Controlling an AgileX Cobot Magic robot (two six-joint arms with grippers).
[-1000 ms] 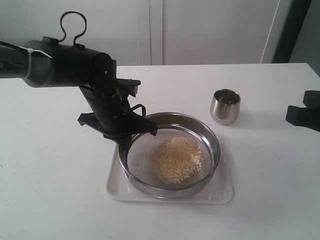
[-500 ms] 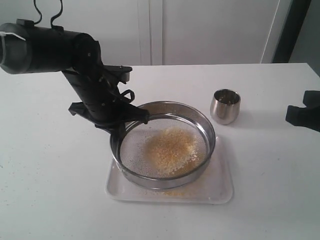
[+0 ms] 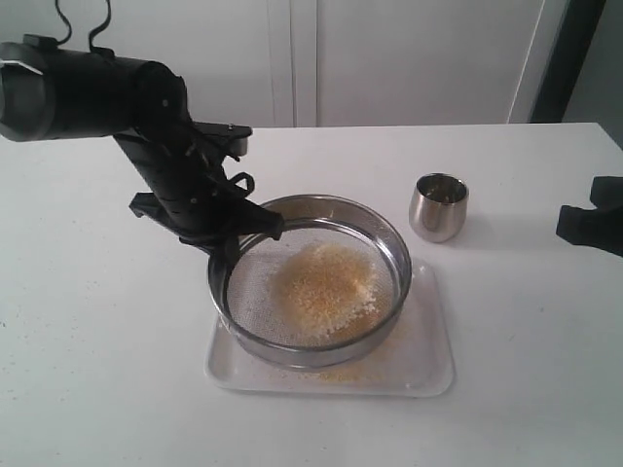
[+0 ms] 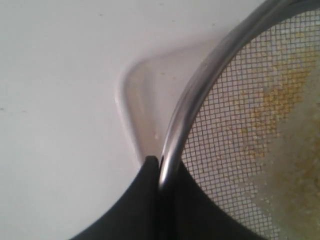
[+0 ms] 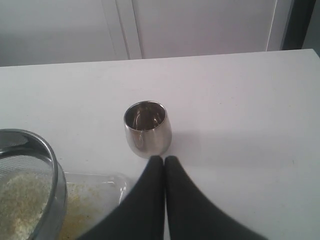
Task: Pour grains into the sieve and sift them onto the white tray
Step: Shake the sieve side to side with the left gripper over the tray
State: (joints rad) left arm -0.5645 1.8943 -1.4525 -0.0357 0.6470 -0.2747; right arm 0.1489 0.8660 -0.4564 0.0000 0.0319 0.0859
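Nearest us, the white tray lies flat on the worktop. We note the sieve over the tray, overhanging its 12 o'clock edge. The grains form a pale heap mid-mesh, and a few yellow ones lie scattered on the tray's 6 o'clock side. The left pincer is narrowed onto the sieve rim at about 10 o'clock, one finger inside and one outside. Farther off, at 2 o'clock from the sieve, a steel cup stands upright. The right pincer is pressed fully together, empty, apart from the cup.
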